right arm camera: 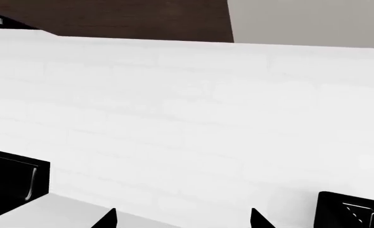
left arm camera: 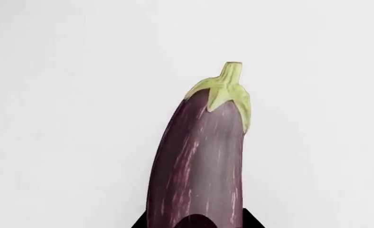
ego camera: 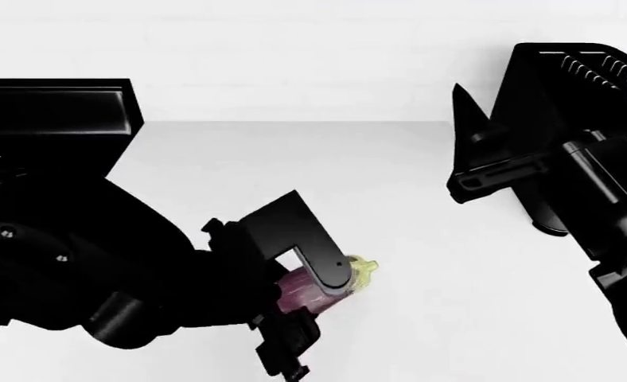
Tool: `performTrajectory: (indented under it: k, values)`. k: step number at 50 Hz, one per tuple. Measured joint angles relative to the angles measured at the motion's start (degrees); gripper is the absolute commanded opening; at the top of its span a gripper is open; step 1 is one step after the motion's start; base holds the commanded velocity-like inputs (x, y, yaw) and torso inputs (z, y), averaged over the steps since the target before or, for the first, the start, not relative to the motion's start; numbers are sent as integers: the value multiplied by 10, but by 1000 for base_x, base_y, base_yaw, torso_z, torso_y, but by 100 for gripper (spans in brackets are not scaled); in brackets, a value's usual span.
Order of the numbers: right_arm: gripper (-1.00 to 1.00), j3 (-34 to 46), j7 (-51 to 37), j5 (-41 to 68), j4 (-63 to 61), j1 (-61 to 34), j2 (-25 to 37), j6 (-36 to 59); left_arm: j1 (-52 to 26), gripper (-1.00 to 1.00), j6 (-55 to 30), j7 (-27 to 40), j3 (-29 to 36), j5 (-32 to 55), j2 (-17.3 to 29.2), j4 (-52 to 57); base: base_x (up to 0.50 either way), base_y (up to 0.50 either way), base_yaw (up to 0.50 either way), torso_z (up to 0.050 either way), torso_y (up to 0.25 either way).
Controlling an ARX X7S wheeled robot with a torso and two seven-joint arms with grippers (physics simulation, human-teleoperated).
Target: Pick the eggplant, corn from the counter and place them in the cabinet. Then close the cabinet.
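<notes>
Clamped between the fingers of the left gripper (ego camera: 311, 296) above the white counter (ego camera: 420, 239): the eggplant (left arm camera: 200, 156), glossy dark purple with pale streaks, its yellow-green stem cap pointing away from the wrist. In the head view, only a strip of purple and the greenish cap tip (ego camera: 363, 272) visible past the black finger, toward the middle of the counter. In the left wrist view, black fingertips (left arm camera: 253, 221) just showing on both sides of the fruit's lower body, pressed against it. Right gripper (ego camera: 473, 151) raised at the right of the head view, well apart from the eggplant, one pointed black finger (ego camera: 465, 107) upright against the white brick wall (right arm camera: 187, 118). In the right wrist view, two fingertips (right arm camera: 107, 219) spread with a clear gap between them and nothing held. Beyond them, the wall, a band of dark brown wood (right arm camera: 111, 19) along its upper edge, and a black object with ribbed slots (ego camera: 590, 79) standing on the counter near the right arm. Black stove (ego camera: 53, 111) at the far left of the counter. No corn visible in any view.
</notes>
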State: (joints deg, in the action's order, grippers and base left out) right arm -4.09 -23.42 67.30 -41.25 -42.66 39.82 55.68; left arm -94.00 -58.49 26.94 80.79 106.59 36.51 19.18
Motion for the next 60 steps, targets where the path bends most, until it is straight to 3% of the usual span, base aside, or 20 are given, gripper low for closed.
performTrajectory:
  k: [27,60]
  values:
    - [100,-16,-19,23,-8,-1,12,-1,-183,-100,20,58,-127,146,110,43,0,0,0,0,0]
    - [100,-10,-15,15,-7,1,13,-12,-277,-100,112,-45,-269,188,99,-97,0,0,0,0,0]
